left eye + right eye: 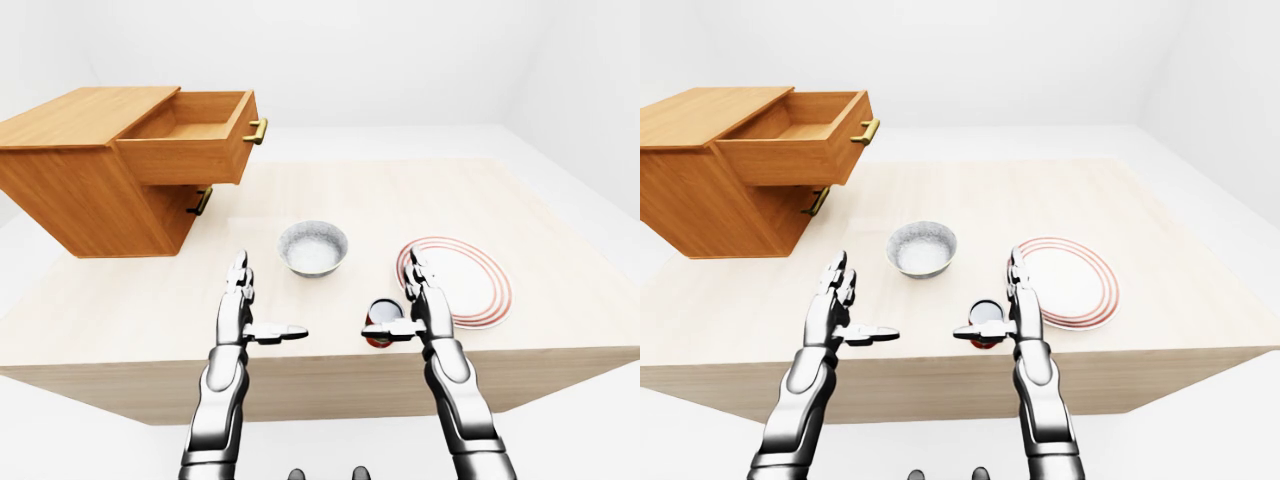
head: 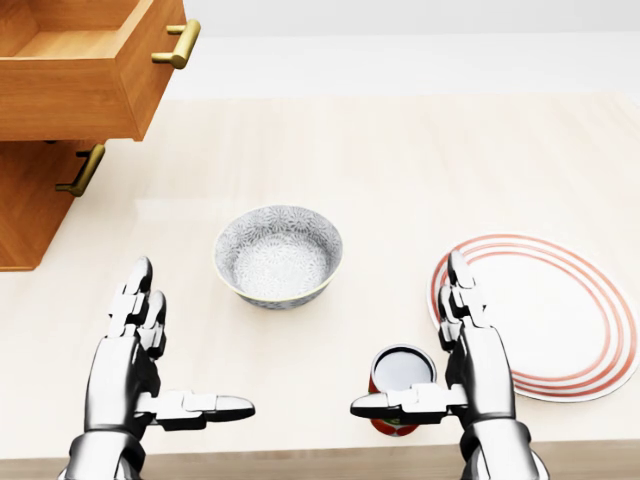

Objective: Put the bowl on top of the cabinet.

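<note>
Nearest the camera, the left hand (image 2: 150,350) and right hand (image 2: 455,350) hover low over the surface (image 2: 400,170), both released, fingers straight and thumbs pointing inward, grasping nothing. Just under the right thumb stands a small red cup (image 2: 402,385), touching or nearly touching the hand; a sweep toward the bowl could likely knock it over. To its right lies a red-ringed plate (image 2: 560,320).

Between and above the hands in the head view sits the bowl (image 2: 278,255), upright, empty, pale grey with a fine speckled pattern and a thin rim. Its smooth, rounded wall may slip from a one-sided pinch.

Farthest, at upper left, the cabinet (image 1: 70,130) has its top drawer (image 1: 195,135) pulled out. The bowl could clip that drawer on the way up, or land inside it instead of on the top.
</note>
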{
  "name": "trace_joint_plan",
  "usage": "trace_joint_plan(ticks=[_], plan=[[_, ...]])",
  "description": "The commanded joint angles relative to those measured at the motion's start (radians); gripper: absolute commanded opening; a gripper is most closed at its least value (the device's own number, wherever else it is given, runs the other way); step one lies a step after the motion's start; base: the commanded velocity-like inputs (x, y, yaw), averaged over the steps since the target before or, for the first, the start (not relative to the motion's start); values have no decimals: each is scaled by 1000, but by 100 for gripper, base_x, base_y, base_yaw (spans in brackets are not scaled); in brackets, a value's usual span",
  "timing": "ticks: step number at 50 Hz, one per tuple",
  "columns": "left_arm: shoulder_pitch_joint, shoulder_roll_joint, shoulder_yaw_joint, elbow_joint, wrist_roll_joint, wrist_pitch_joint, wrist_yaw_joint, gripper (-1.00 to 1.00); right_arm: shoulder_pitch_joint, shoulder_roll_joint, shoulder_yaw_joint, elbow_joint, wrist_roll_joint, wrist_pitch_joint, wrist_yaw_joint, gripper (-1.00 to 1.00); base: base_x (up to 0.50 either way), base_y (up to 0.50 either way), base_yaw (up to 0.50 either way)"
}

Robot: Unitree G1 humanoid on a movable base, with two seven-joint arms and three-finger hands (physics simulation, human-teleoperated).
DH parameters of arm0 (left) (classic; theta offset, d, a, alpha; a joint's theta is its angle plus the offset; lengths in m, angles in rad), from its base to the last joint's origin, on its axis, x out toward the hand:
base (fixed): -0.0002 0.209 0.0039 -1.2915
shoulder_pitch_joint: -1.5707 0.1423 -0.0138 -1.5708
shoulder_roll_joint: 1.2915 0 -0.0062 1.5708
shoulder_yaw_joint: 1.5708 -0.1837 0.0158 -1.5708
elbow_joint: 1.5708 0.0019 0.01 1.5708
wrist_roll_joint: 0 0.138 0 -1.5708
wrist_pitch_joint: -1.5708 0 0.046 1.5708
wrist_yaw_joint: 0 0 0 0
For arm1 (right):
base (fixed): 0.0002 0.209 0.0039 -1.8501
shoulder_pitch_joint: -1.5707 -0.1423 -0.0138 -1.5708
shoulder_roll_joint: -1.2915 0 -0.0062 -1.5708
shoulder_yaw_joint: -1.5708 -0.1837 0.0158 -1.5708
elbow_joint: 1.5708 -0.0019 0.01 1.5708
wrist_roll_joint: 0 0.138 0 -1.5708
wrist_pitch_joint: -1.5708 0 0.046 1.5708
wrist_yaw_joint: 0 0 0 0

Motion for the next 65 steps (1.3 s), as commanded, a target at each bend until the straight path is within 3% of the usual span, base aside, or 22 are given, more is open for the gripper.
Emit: trace_joint_plan(ticks=[1,3,6,9,20,25,27,28,29,30,31,48,65], plan=[[-12,14,34,16,-30,16,-12,100,-15,-10,-18,22,3,33,5,100,0,0,0],[-19,12,27,40,-22,8,-7,100,-13,-10,-17,11,5,44,6,100,0,0,0],[-16,11,23,34,-23,14,-8,100,-13,-8,-13,11,0,45,3,100,0,0,0],[-8,9,18,2,-27,37,-11,100,-17,-10,-15,22,2,41,6,100,0,0,0],[5,6,8,-17,-24,43,-25,100,-2,-9,-13,-6,11,47,24,100,0,0,0],[16,9,2,-46,-22,63,-45,100,3,-7,-13,-20,14,51,21,100,0,0,0],[19,8,2,-60,-33,80,-60,100,5,-7,-13,-34,23,68,28,100,0,0,0],[28,8,0,-71,-42,80,-77,100,7,-8,-11,-34,25,62,34,100,0,0,0],[39,7,-3,-83,-55,64,-97,100,9,-8,-11,-38,24,61,34,100,50,-3,0],[44,6,-4,-89,-51,60,-97,100,7,-6,-14,-42,28,72,29,100,50,-4,0],[44,6,-6,-92,-37,70,-86,100,7,-8,-14,-42,30,72,35,100,50,-4,0],[53,3,-8,-90,-32,38,-104,100,6,-7,-10,-31,21,53,31,100,50,-3,0],[58,3,-10,-114,-36,55,-102,100,12,-6,-11,-40,22,47,35,100,50,-3,0]])
